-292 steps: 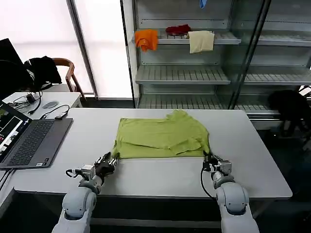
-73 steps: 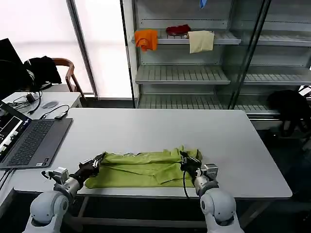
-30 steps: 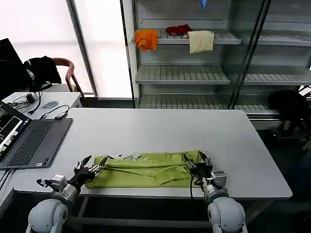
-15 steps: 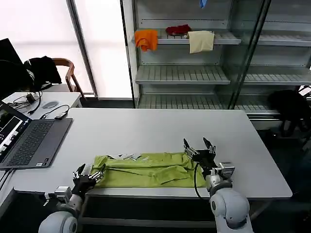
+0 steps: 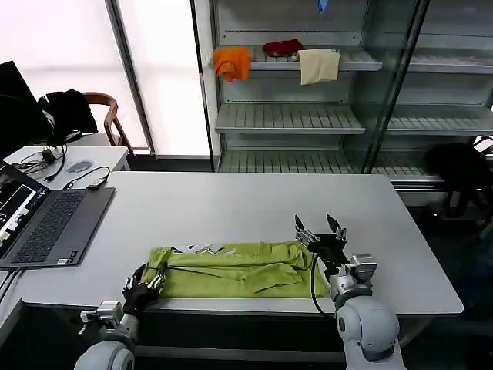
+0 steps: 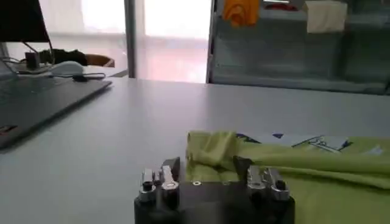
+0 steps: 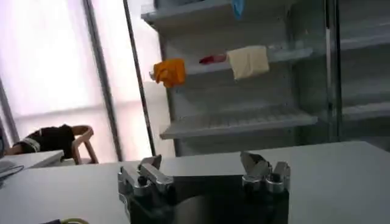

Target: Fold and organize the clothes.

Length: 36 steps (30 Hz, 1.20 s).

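The lime-green T-shirt (image 5: 231, 270) lies folded into a long narrow strip along the table's front edge, with white tags showing on its far side. My left gripper (image 5: 146, 284) sits low at the strip's left end, open; in the left wrist view the bunched shirt end (image 6: 210, 149) lies just past my left gripper (image 6: 206, 167), whose jaws stand apart. My right gripper (image 5: 320, 230) hovers open above the strip's right end, holding nothing. In the right wrist view my right gripper (image 7: 201, 161) points toward the shelves with empty space between its fingers.
An open laptop (image 5: 46, 223) lies at the table's left. Behind the table (image 5: 254, 204) stands a shelf unit (image 5: 289, 119) with orange, red and cream cloths on top. A chair with black garments (image 5: 65, 108) stands at the far left.
The shirt, once spread farther back, was drawn into a strip at the front edge. Both grippers let go; the right one rose off the right end, the left one drew back toward the edge.
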{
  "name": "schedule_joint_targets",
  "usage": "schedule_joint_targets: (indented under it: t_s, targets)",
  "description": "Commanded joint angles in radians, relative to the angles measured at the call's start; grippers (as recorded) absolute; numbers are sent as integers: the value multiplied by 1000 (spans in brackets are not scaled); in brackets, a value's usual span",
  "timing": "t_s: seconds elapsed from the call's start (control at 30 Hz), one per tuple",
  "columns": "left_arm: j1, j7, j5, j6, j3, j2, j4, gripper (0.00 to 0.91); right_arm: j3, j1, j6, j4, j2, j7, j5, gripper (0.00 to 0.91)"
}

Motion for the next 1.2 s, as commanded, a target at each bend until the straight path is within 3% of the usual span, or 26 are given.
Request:
schedule_joint_targets:
  t_s: [0.03,0.4,0.67,0.9,1.2]
  targets:
    - [5,-9,2,15,5,-12,-5,10,0,4,3,0,0,3,7,907]
    - [-9,5,35,42,9,-17,-6,10,0,3,6,-8,2,13,3,907]
    - [-30,93,192,-27,-62,10,-8,10,7,4,8,-19,-4,19,4,907]
    - [-109,222,289,-60,-253,132,42,0,-2,6,10,-35,-11,17,-8,907]
    - [-210,303,272,-20,-361,312,123,0,-17,2,14,-61,-12,17,-33,907]
